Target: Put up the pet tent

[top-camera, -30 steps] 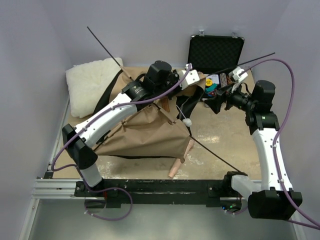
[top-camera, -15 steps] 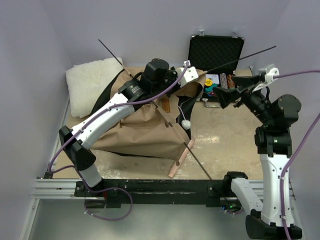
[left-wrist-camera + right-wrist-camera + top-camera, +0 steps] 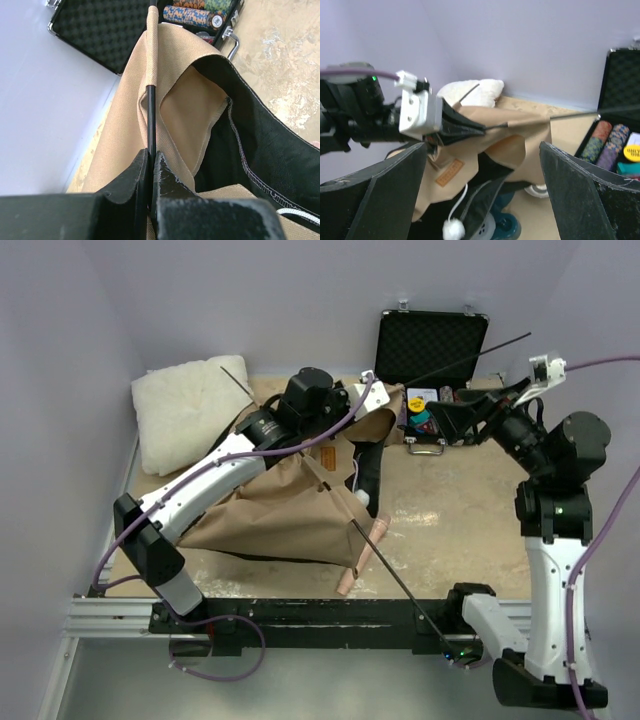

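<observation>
Tan-brown fabric pet tent [image 3: 290, 515] with black mesh lining, slumped in a loose heap on the left half of the mottled beige table [image 3: 460, 520], far corner held up off the surface. Pressed almost together on a thin dark pole [image 3: 151, 112]: left gripper [image 3: 151, 156], pinching the rod just where it leaves the tan sleeve at the tent's edge. Beyond that sleeve, at the back of the table, an open black hard case [image 3: 432, 345] with a foam-lined lid, coloured poker chips [image 3: 606, 140] stacked inside. Second dark pole [image 3: 395, 575] slanting from the tent's near side toward the near edge of the table. Spread wide in the air, apart from the fabric, gripping nothing: right gripper [image 3: 481, 197], aimed at the tent from near the case's front. Fluffy white pillow [image 3: 185, 415] in the far-left corner, just beside the tent. Small white pompom [image 3: 451, 229] on a cord, hanging by the black lining.
</observation>
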### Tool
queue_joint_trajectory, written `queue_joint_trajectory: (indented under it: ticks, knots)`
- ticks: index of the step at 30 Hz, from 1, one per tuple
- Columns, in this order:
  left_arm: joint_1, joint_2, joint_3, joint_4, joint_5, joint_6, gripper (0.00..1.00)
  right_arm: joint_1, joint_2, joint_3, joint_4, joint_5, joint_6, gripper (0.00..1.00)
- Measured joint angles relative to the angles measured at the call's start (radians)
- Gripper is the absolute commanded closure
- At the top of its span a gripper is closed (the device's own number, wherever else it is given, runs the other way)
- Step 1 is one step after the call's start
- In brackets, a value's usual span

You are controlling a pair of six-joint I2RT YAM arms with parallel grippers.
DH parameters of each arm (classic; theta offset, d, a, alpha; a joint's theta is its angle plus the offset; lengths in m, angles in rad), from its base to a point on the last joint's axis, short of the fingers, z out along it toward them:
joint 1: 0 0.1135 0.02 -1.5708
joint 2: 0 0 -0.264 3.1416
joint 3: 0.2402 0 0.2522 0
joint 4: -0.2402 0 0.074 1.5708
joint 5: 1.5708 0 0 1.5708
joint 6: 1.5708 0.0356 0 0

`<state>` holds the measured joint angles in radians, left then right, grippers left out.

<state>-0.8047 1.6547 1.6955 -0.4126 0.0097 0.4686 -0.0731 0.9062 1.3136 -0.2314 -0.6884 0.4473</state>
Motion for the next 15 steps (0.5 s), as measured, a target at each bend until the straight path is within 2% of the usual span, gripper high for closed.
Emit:
queue_joint_trajectory:
  ticks: [6,11,15]
  knots:
    - [0.005,-0.026,0.000,0.008,0.015,-0.005,1.00,0.000,-0.108,-0.225,0.017,0.024,0.026,0.01]
    - [0.005,-0.060,0.021,0.006,0.043,-0.015,1.00,0.001,-0.029,-0.379,0.204,-0.002,0.146,0.01]
    - [0.005,-0.069,0.044,0.007,0.066,-0.031,1.00,0.019,0.025,-0.412,0.356,-0.028,0.245,0.01]
